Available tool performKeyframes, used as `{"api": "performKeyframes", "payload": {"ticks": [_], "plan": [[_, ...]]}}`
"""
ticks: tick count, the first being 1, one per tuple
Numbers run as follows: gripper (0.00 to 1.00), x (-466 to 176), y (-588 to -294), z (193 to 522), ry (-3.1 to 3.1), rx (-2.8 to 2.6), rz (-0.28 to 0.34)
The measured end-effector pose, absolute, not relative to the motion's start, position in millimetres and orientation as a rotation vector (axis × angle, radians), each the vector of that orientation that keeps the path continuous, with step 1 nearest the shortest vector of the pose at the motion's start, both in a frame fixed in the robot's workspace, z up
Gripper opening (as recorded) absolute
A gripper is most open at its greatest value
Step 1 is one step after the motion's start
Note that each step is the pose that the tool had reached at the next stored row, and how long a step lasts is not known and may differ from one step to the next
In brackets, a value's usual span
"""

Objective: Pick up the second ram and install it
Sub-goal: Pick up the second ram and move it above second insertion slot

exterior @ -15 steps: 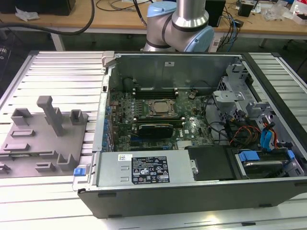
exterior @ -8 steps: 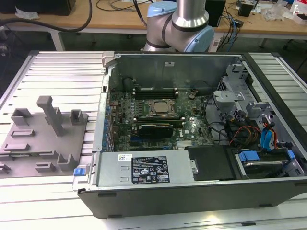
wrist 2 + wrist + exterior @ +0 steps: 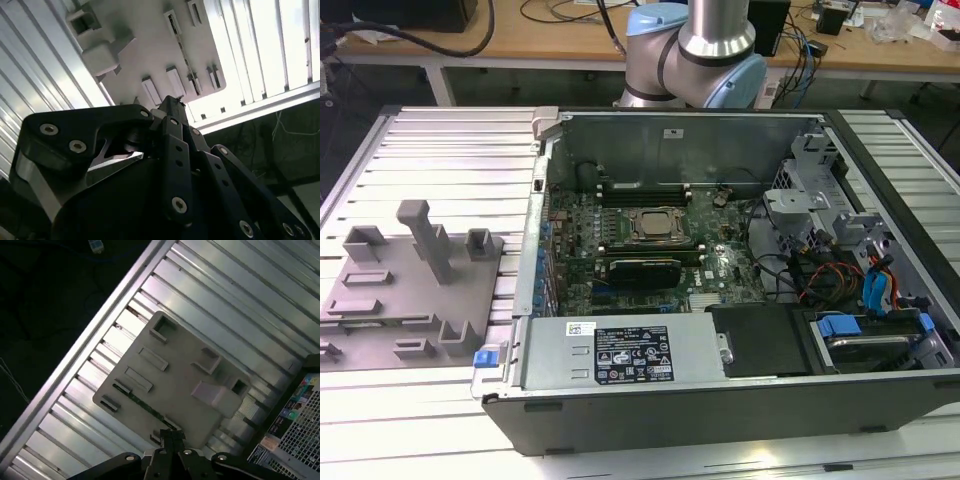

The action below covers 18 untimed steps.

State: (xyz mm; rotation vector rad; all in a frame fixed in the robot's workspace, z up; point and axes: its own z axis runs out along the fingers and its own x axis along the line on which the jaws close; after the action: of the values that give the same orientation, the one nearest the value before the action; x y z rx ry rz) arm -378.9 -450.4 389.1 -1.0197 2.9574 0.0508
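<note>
The second ram (image 3: 145, 405) shows as a thin dark green strip standing on edge in a holder of the grey fixture plate (image 3: 180, 375). In the second wrist view the ram (image 3: 186, 57) is a fine dark line across that plate (image 3: 145, 45). My gripper (image 3: 172, 436) hangs above the plate, apart from it, fingertips together and nothing between them. The second wrist view looks along the gripper (image 3: 172, 101) toward the plate. In the exterior view the plate (image 3: 410, 300) lies left of the open computer case (image 3: 720, 400).
Inside the case sit the motherboard with its silver-topped processor (image 3: 655, 225), dark memory slots (image 3: 640, 190) behind it, a power supply (image 3: 620, 355) in front and cables (image 3: 830, 280) at the exterior view's right. A tall grey post (image 3: 425, 240) rises from the plate. The table (image 3: 440, 150) is ribbed aluminium.
</note>
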Motion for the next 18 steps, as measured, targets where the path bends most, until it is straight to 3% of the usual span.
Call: {"api": "performKeyframes", "payload": {"ticks": [18], "plan": [[0.11, -378.9, -450.4, 388.0, 2.624, -1.726, 0.042]]}}
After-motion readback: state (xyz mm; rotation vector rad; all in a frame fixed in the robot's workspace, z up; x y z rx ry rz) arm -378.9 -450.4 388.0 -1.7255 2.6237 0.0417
